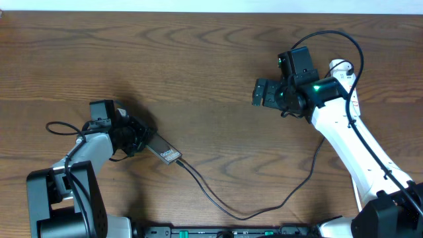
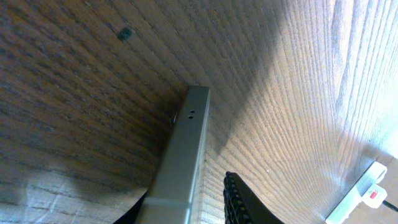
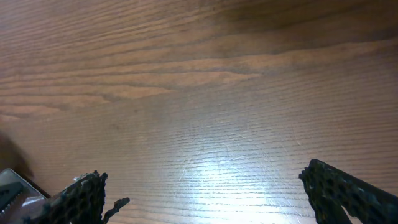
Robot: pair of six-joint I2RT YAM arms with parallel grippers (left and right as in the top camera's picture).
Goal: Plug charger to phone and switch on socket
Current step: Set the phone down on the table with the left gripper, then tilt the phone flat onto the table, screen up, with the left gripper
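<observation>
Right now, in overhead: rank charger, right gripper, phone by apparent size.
1. charger: longest span by far.
2-3. right gripper and phone: look alike. The phone is partly covered and the gripper may be nearer the camera, so unranked.

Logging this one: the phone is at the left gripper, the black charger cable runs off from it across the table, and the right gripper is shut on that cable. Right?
Not quite. The right gripper is open and holds nothing: the right wrist view shows its fingers spread wide above the table. The phone at the left gripper and the charger trailing from it stand.
</observation>
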